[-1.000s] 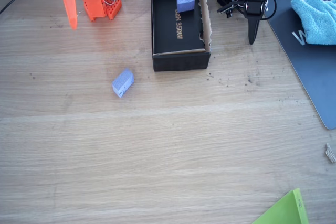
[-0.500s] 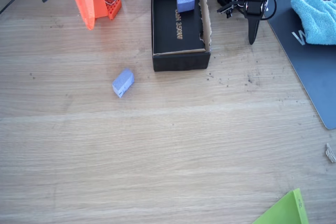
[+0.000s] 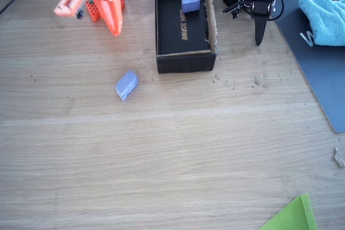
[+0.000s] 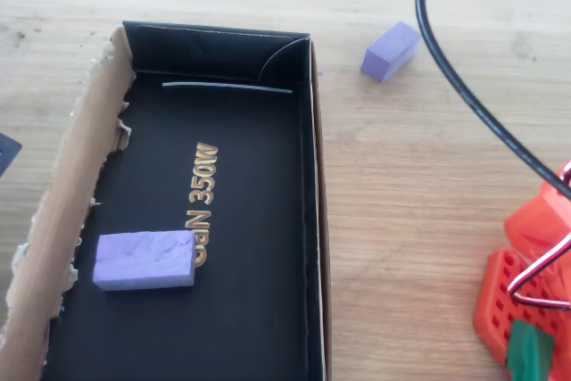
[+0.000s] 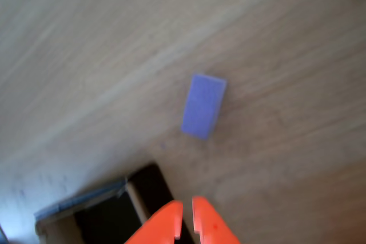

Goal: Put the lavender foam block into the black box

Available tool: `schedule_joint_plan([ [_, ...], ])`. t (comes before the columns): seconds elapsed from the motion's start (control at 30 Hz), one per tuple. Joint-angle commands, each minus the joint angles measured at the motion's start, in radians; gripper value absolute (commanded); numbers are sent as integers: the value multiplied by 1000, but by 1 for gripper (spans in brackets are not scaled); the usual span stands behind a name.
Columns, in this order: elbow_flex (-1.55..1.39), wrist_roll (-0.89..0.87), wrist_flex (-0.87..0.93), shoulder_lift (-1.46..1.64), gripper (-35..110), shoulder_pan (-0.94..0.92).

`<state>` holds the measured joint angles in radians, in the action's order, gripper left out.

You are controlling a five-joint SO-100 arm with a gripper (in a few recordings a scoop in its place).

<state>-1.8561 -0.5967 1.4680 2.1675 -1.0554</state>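
Lavender foam block (image 3: pixel 126 84) lies on desk (image 3: pixel 172 154), left of black box (image 3: pixel 184 62), well apart from orange end effector (image 3: pixel 115 29) (nearly shut, empty). Vs 0.5 s ago: end effector swung right toward block; block unmoved.

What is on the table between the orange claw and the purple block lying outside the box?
Nothing. In the fixed view, only bare wooden table lies between the orange gripper and the lavender foam block. The black box sits off to the right.
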Motion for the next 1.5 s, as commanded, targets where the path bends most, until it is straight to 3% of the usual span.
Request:
schedule_joint_plan([
  [0.0, 54, -63, 67, 2, 0, 26],
  [0.53, 18, 81, -52, -35, 0, -74],
  [1.03, 71, 57, -87, -114, 0, -156],
  [1.47, 144, -12, -52, -199, 27, -98],
])
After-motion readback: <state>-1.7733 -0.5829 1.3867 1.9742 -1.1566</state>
